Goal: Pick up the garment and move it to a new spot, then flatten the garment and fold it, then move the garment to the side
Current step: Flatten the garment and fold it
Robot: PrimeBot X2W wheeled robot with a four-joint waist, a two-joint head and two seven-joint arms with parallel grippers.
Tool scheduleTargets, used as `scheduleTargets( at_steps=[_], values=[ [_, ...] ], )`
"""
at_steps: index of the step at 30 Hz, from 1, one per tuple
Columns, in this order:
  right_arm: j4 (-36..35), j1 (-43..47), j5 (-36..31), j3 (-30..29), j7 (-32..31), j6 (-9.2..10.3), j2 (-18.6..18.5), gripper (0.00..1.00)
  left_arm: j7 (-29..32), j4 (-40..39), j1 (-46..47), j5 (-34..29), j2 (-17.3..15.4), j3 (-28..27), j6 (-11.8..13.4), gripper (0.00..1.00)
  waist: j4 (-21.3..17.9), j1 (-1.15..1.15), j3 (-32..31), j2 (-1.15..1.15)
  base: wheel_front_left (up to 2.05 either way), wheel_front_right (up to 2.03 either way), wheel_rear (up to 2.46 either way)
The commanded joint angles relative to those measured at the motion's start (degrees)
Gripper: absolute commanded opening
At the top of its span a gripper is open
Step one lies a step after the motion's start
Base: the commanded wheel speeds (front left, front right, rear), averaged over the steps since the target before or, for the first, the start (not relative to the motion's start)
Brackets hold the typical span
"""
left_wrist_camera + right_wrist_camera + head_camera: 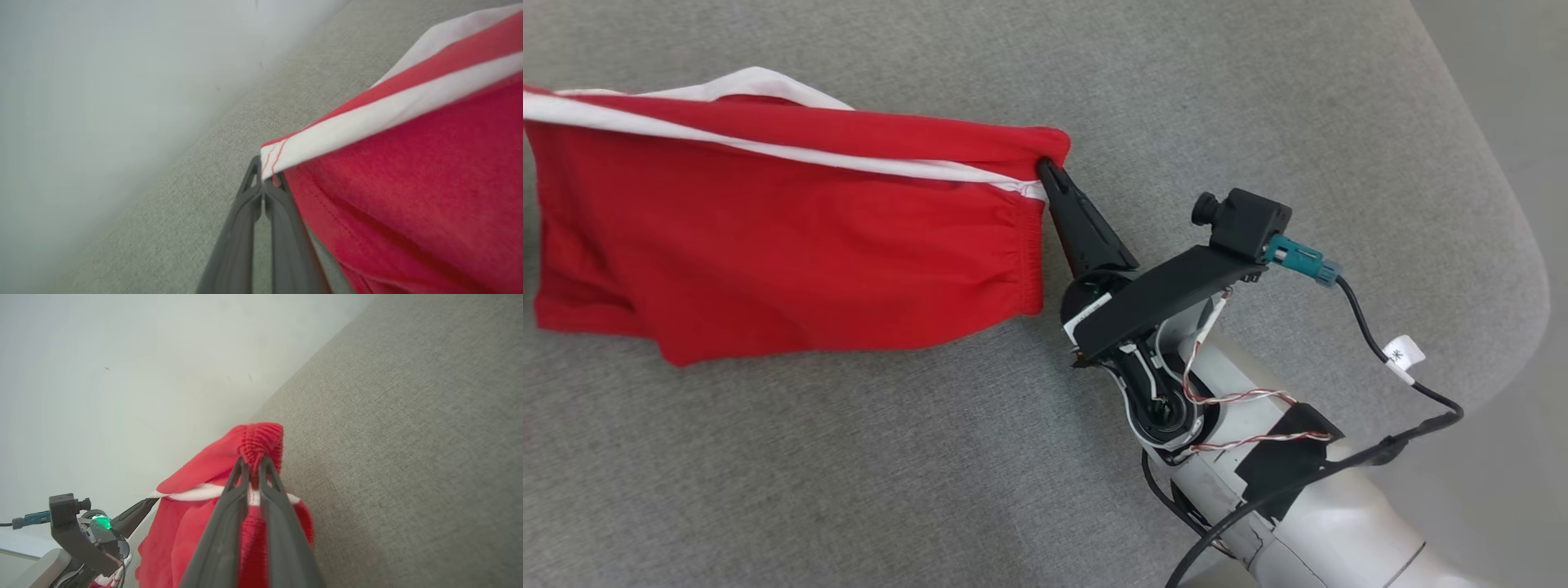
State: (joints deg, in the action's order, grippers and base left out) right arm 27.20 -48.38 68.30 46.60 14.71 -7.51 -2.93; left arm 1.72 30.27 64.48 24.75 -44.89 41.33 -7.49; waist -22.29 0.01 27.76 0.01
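Note:
The garment (784,237) is a pair of red shorts with a white side stripe, stretched out and hanging over the grey table (1258,98). My right gripper (1045,167) is shut on its gathered waistband corner (259,441), the two dark fingers (229,522) pinching the fabric in the right wrist view. The left wrist view has my left gripper (265,175) shut on the white-striped corner of the garment (408,183). That left gripper (153,500) also appears low at the left in the right wrist view, holding the cloth's far end.
The table's rounded corner and right edge (1531,269) lie close to my right arm, with pale floor (1503,65) beyond. Grey tabletop (890,474) stretches in front of and below the hanging shorts. A black cable (1372,343) loops off the right wrist camera.

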Motion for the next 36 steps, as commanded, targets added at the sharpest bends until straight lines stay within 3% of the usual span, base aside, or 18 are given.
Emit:
scheduleTargets(
  at_steps=[1,3,4,5,6,7,8,16,21,32,36],
  values=[
    [-0.1,-0.8,1.1,0.8,0.5,0.03,0.1,0.0,-0.6,1.6,1.2,0.7,-0.6,1.2,0.1,0.0,-0.6,-0.01,0.3,-0.01,0.0,0.0,0.0],
    [0.1,-1.2,1.7,1.5,0.6,0.03,0.1,0.0,-1.4,2.9,2.0,1.4,-0.1,2.8,0.1,0.0,-0.6,-0.01,0.1,-0.01,0.0,0.0,0.0],
    [0.3,-1.4,1.9,1.9,0.6,0.03,0.1,0.13,-1.8,3.7,2.1,1.8,0.2,3.6,0.1,0.0,-0.5,-0.01,-0.1,-0.01,0.0,0.0,0.0],
    [0.6,-1.5,2.0,2.0,0.6,0.03,0.1,0.42,-2.3,4.5,2.5,2.3,0.3,4.1,0.1,0.22,-0.4,-0.01,-0.3,-0.01,0.0,0.0,0.0],
    [0.7,-1.5,2.0,1.9,0.7,0.03,0.1,0.67,-2.8,5.1,2.8,2.6,0.4,4.6,0.1,0.63,-0.3,-0.01,-0.6,-0.01,0.0,0.0,0.0],
    [0.7,-1.5,2.0,1.9,0.7,0.03,0.1,0.67,-2.8,5.1,2.8,2.6,0.4,4.6,0.1,0.63,-0.3,-0.01,-0.6,-0.01,0.0,0.0,0.0],
    [0.7,-1.4,1.9,1.6,0.6,0.03,0.1,1.0,-3.4,5.8,2.7,3.0,0.6,5.1,0.1,1.0,-0.1,-0.01,-0.8,-0.01,0.0,0.0,0.0],
    [2.3,1.9,-5.9,-2.6,0.6,0.03,-0.7,1.0,-9.2,8.6,0.2,5.4,2.6,6.3,0.1,1.0,2.1,-0.01,-4.2,-0.01,0.0,0.0,0.0],
    [-0.5,5.9,-12.3,-7.3,0.6,0.03,-1.8,1.0,-13.4,9.0,-3.0,7.3,4.0,5.1,1.1,1.0,3.4,-0.01,-6.8,-0.01,0.0,0.0,0.0],
    [-13.3,18.6,-33.3,-19.0,0.6,0.02,-2.2,1.0,-16.9,-0.6,-13.4,10.0,6.2,-2.5,9.2,1.0,5.9,-0.01,-11.9,-0.01,0.0,0.0,0.0],
    [-17.4,23.2,-37.5,-22.1,0.6,0.02,-1.5,1.0,-16.9,-5.8,-18.4,8.7,7.2,-6.3,11.3,1.0,6.8,-0.01,-12.9,-0.01,0.0,0.0,0.0]
  ],
)
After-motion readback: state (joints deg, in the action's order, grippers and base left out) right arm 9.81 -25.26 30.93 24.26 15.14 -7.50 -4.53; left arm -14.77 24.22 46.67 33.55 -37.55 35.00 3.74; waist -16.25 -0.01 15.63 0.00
